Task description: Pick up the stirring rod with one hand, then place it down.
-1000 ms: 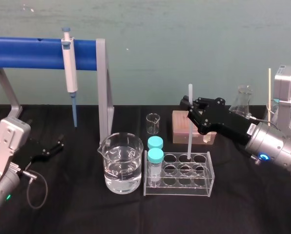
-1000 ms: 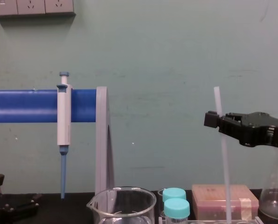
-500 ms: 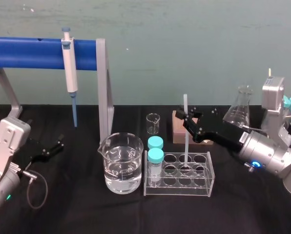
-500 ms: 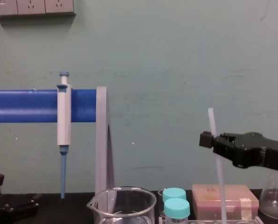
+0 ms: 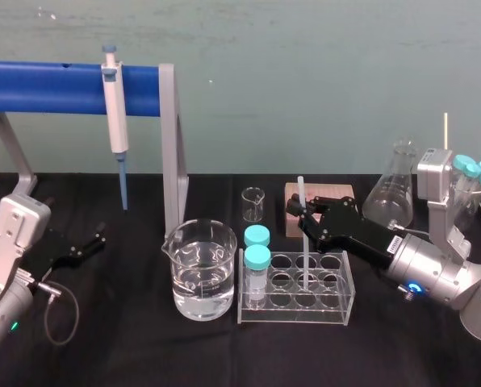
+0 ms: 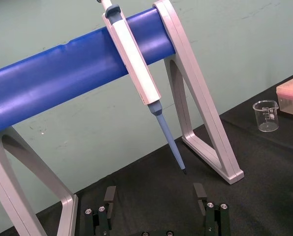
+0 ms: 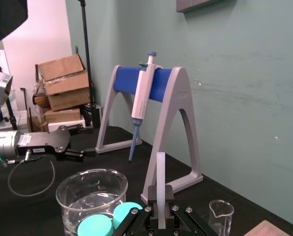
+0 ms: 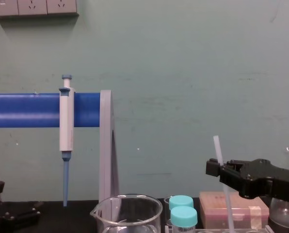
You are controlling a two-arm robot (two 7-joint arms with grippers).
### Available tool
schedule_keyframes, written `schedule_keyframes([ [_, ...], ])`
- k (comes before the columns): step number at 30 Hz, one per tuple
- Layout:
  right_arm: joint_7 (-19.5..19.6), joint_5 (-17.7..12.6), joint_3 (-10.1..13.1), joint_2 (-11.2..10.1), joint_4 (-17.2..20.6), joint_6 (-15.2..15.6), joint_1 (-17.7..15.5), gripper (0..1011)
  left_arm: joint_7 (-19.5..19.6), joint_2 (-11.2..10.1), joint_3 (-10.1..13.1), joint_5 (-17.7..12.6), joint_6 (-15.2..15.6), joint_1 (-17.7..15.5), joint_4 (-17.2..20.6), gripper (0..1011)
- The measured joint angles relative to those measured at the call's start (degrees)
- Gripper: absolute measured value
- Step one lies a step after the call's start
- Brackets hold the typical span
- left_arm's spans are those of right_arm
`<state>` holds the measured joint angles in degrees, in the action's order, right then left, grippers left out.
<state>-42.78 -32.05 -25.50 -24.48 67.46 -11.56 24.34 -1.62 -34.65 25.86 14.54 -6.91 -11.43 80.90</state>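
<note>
Right gripper [image 5: 303,219] pinches the stirring rod [image 5: 300,189] upright, foot in the rack [image 5: 293,314] just below.
We should keep it vertical, release gently; left gripper [image 5: 91,244] idles wide, well apart.

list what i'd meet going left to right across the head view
left gripper, parked → pipette → water beaker → teal-capped vials → stirring rod, held by the right gripper, lower end in the tube rack → conical flask

A pipette [image 5: 116,113] hangs on the blue stand [image 5: 55,87]; water beaker [image 5: 198,270] sits beside vial rack [image 5: 295,310].
</note>
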Motion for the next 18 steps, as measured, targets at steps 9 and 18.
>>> schedule_keyframes([
  [9, 0.95, 0.6, 0.02, 0.65, -1.34, -0.2, -0.17, 66, 0.0, 0.0, 0.0, 0.0, 0.0, 0.0, 0.0, 1000],
  [18, 1.38, 0.87, 0.21, 0.8, -1.46, -0.2, -0.33, 66, 0.0, 0.0, 0.0, 0.0, 0.0, 0.0, 0.0, 1000],
])
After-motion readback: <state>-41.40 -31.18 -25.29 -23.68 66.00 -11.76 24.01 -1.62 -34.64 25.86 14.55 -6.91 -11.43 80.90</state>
